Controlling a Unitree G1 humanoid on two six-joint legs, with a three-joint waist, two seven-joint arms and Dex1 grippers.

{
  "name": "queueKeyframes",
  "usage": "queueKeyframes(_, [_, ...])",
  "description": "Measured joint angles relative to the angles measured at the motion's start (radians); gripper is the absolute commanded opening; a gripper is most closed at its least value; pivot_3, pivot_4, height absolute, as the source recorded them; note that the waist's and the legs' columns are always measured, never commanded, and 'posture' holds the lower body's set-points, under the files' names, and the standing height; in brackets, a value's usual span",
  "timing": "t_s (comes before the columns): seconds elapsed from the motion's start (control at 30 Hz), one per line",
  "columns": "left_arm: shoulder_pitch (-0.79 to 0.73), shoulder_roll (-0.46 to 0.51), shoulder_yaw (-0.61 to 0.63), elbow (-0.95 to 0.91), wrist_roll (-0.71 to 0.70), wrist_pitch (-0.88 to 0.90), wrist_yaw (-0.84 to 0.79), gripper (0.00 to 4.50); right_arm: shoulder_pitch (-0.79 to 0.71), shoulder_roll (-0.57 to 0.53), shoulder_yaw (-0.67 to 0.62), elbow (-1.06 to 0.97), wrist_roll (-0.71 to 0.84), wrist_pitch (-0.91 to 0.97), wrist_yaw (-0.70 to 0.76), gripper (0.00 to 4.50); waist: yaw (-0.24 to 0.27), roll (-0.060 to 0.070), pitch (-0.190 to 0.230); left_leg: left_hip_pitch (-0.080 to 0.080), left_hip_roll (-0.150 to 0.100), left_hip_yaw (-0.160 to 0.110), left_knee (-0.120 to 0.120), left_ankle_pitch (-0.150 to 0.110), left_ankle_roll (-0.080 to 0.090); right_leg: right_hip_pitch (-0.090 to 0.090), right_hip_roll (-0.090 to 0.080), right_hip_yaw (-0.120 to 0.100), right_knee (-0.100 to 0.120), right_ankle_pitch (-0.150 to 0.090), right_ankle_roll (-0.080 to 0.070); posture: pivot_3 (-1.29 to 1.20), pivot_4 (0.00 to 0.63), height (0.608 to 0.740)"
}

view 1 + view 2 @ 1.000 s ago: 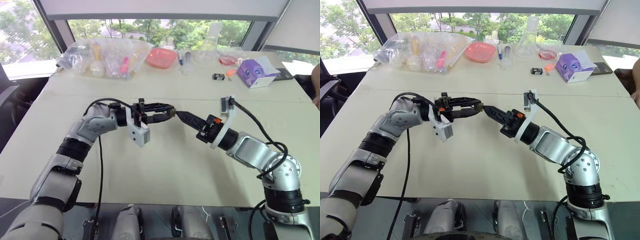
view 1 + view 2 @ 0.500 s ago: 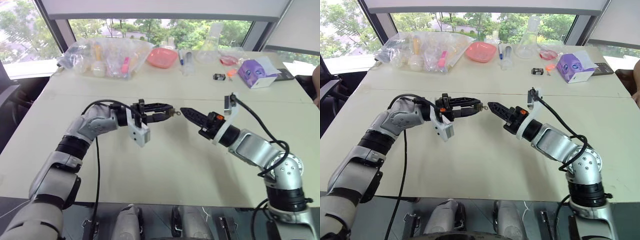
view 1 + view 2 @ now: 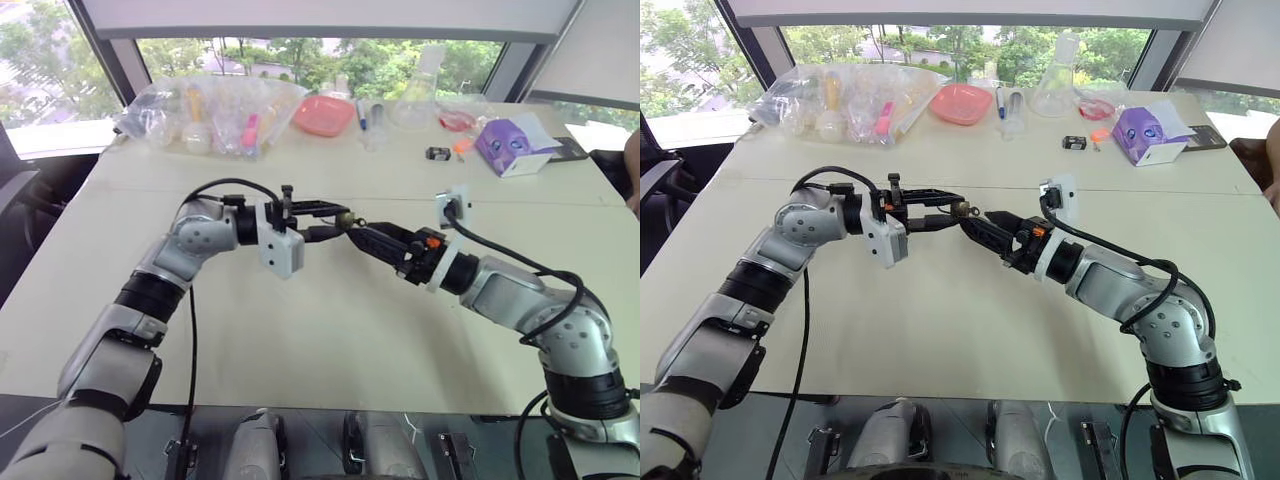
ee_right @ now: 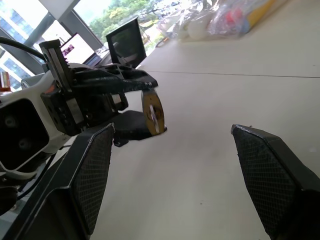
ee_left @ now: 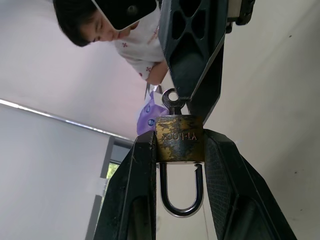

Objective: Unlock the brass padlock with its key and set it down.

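Left gripper [image 5: 180, 150] is clamped on the brass padlock [image 5: 179, 139], held above mid-table; right gripper [image 4: 175, 175] stands with fingers apart just beside it. Padlock judged small, rigid, light, slippery; best gripped by its flat body sides. Left wrist view reveals the key [image 5: 171, 101] seated and shackle [image 5: 178, 192] open, unreadable from the head views.

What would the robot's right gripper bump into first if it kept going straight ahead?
Probably the brass padlock with its key, pinched in the left gripper. The right gripper is open and points at it from close by, though depth is hard to judge.
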Motion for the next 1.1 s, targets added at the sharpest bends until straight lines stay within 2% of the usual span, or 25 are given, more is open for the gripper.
queueKeyframes(0.13, [0.007,-0.008,0.0,-0.009,0.0,0.001,-0.007,0.72,-0.013,0.03,0.0,0.0,-0.001,0.009,-0.004,3.85,0.0,0.0,0.0,0.0,0.0,0.0,0.0,0.0,0.0,0.0,0.0,0.0,0.0,0.0,0.0,0.0,0.15,0.74])
queueKeyframes(0.2, [0.01,-0.012,0.0,-0.018,0.0,0.001,-0.01,0.72,-0.023,0.049,0.001,0.001,-0.001,0.017,-0.01,3.32,-0.001,0.0,0.0,0.0,0.0,0.0,0.0,0.0,0.0,0.0,0.0,0.0,0.0,0.0,0.0,0.0,0.15,0.74])
queueKeyframes(0.27, [0.01,-0.015,0.0,-0.026,0.0,0.001,-0.013,0.72,-0.027,0.057,0.001,0.006,-0.001,0.024,-0.019,2.54,-0.001,0.0,0.0,0.0,0.0,0.0,0.0,0.0,0.0,0.0,0.0,0.0,0.0,0.0,0.0,0.0,0.15,0.74])
queueKeyframes(0.37, [0.01,-0.015,0.0,-0.026,0.0,0.001,-0.017,0.72,-0.027,0.066,0.001,0.015,-0.001,0.039,-0.028,0.85,-0.001,0.0,0.0,0.0,0.0,0.0,0.0,0.0,0.0,0.0,0.0,0.0,0.0,0.0,0.0,0.0,0.15,0.74])
queueKeyframes(0.4, [0.011,-0.015,0.0,-0.025,0.001,0.002,-0.022,0.72,-0.028,0.07,0.0,0.014,0.0,0.043,-0.028,0.35,-0.001,0.0,0.0,0.0,0.0,0.0,0.0,0.0,0.0,0.0,0.0,0.0,0.0,0.0,0.0,0.0,0.15,0.74])
queueKeyframes(0.43, [0.011,-0.014,0.0,-0.024,0.001,0.005,-0.026,0.72,-0.032,0.07,0.0,0.013,-0.001,0.05,-0.028,0.03,-0.001,0.0,0.0,0.0,0.0,0.0,0.0,0.0,0.0,0.0,0.0,0.0,0.0,0.0,0.0,0.0,0.15,0.74])
queueKeyframes(0.5, [0.012,-0.015,0.0,-0.024,0.001,0.008,-0.026,0.72,-0.036,0.07,-0.002,0.014,-0.005,0.059,-0.028,0.03,-0.001,0.0,0.0,0.0,0.0,0.0,0.0,0.0,0.0,0.0,0.0,0.0,0.0,0.0,0.0,0.0,0.15,0.74])
queueKeyframes(0.57, [0.012,-0.015,0.0,-0.024,0.001,0.013,-0.027,1.74,-0.038,0.073,-0.004,0.014,-0.009,0.062,-0.028,0.0,-0.001,0.0,0.0,0.0,0.0,0.0,0.0,0.0,0.0,0.0,0.0,0.0,0.0,0.0,0.0,0.0,0.15,0.74])
queueKeyframes(0.6, [0.012,-0.016,0.0,-0.026,-0.001,0.015,-0.027,2.08,-0.037,0.077,-0.004,0.018,-0.01,0.064,-0.03,0.0,-0.001,0.0,0.0,0.0,0.0,0.0,0.0,0.0,0.0,0.0,0.0,0.0,0.0,0.0,0.0,0.0,0.15,0.74])
queueKeyframes(0.73, [0.012,-0.017,0.0,-0.032,-0.021,0.027,-0.044,4.14,-0.037,0.087,-0.004,0.021,-0.019,0.065,-0.032,0.0,-0.001,0.0,0.0,0.0,0.0,0.0,0.0,0.0,0.0,0.0,0.0,0.0,0.0,0.0,0.0,0.0,0.15,0.74])
queueKeyframes(0.77, [0.012,-0.017,0.001,-0.034,-0.02,0.029,-0.044,4.43,-0.037,0.087,-0.004,0.022,-0.021,0.066,-0.033,0.0,-0.001,0.0,0.0,0.0,0.0,0.0,0.0,0.0,0.0,0.0,0.0,0.0,0.0,0.0,0.0,0.0,0.15,0.74])
queueKeyframes(0.87, [0.02,-0.016,0.01,-0.044,-0.021,0.049,-0.042,4.43,-0.038,0.092,-0.004,0.027,-0.03,0.067,-0.035,0.0,-0.001,0.0,0.0,0.0,0.0,0.0,0.0,0.0,0.0,0.0,0.0,0.0,0.0,0.0,0.0,0.0,0.15,0.74])
queueKeyframes(0.97, [0.05,0.004,0.034,-0.072,-0.07,0.143,-0.063,4.43,-0.04,0.095,-0.009,0.041,-0.053,0.066,-0.041,0.0,-0.003,0.0,0.0,0.0,0.0,0.0,0.0,0.0,0.0,0.0,0.0,0.0,0.0,0.0,0.0,0.0,0.15,0.74])
queueKeyframes(1.0, [0.062,0.013,0.047,-0.088,-0.108,0.211,-0.076,4.43,-0.04,0.094,-0.014,0.047,-0.06,0.066,-0.041,0.0,-0.004,0.0,0.0,0.0,0.0,0.0,0.0,0.0,0.0,0.0,0.0,0.0,0.0,0.0,0.0,0.0,0.15,0.74])
queueKeyframes(1.1, [0.09,0.028,0.118,-0.165,-0.311,0.619,-0.113,4.43,-0.04,0.093,-0.033,0.066,-0.076,0.066,-0.039,0.0,-0.004,0.0,0.0,0.0,0.0,-0.001,0.0,0.0,-0.001,0.0,0.0,0.0,0.001,0.0,0.0,0.0,0.15,0.74])
